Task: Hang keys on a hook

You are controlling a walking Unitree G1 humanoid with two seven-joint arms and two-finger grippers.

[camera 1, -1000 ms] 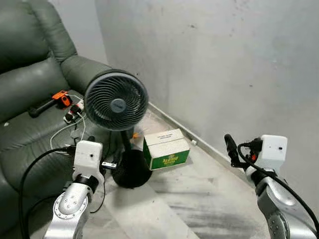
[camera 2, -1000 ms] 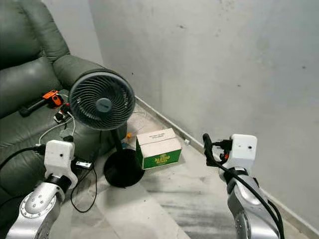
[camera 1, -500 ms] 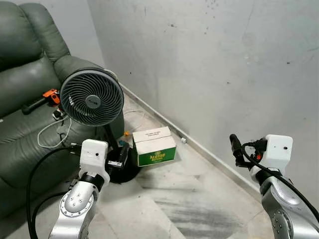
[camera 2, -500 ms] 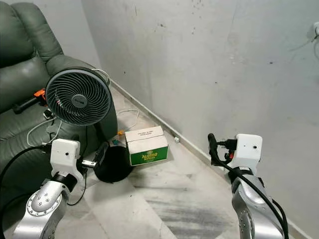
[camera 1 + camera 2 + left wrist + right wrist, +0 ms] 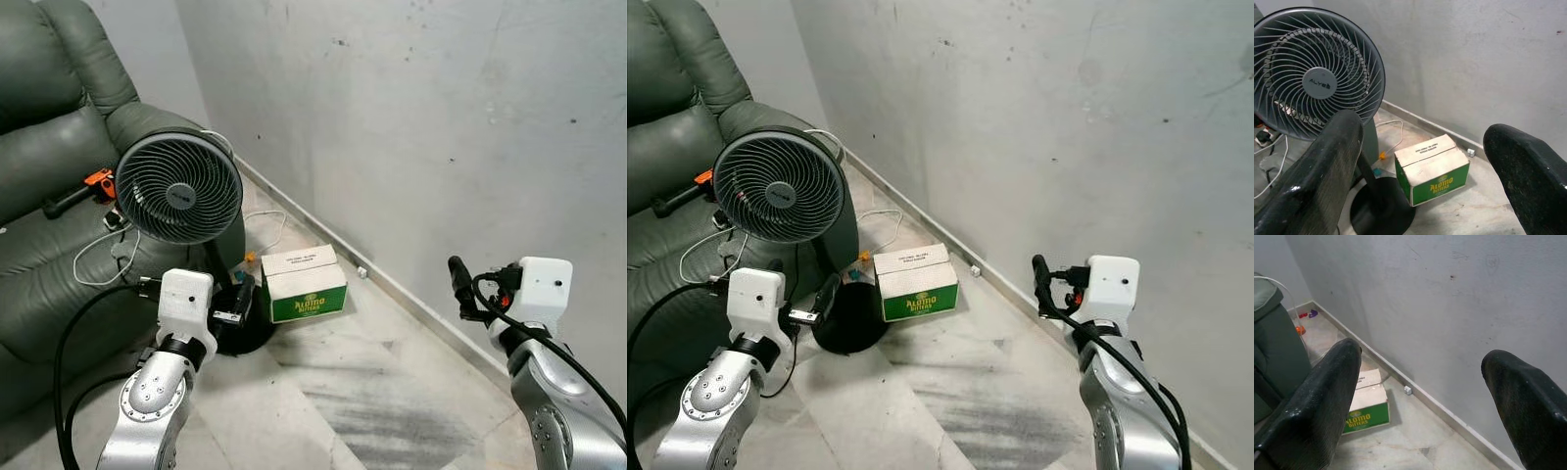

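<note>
A: What are the two arms doing, and why are they held that way?

B: Both are raised in front of the body with nothing in them. The left gripper (image 5: 1420, 161) has its fingers (image 5: 1317, 171) spread wide, and through the gap I see the fan (image 5: 179, 188) and the green and white box (image 5: 305, 284). The right gripper (image 5: 1420, 396) is released too, its fingers (image 5: 1317, 401) apart and aimed at the bare wall (image 5: 421, 127). I judge this a carrying posture for walking, hands kept clear of the floor clutter.

A: Where are the keys and the hook?

B: I cannot find either. Nothing on the wall beyond the fan reads as a hook, only small marks and stains, and nothing in the fingers or on the floor (image 5: 362, 392) looks like keys. (A few small items lie on the sofa (image 5: 49, 147) behind the fan, an orange and black tool (image 5: 93, 184) and a white cable (image 5: 103, 257), but none I can call keys.)

A: Why is the fan standing where it is?

B: Its round black base (image 5: 850, 318) sits on the floor just in front of the sofa's armrest, with the box right beside the base, toward the wall. Likely parked there near its power lead.

A: So how far along is the task?

B: At the very start, I'd say: the robot seems to be searching, with the keys yet to be picked up.
</note>
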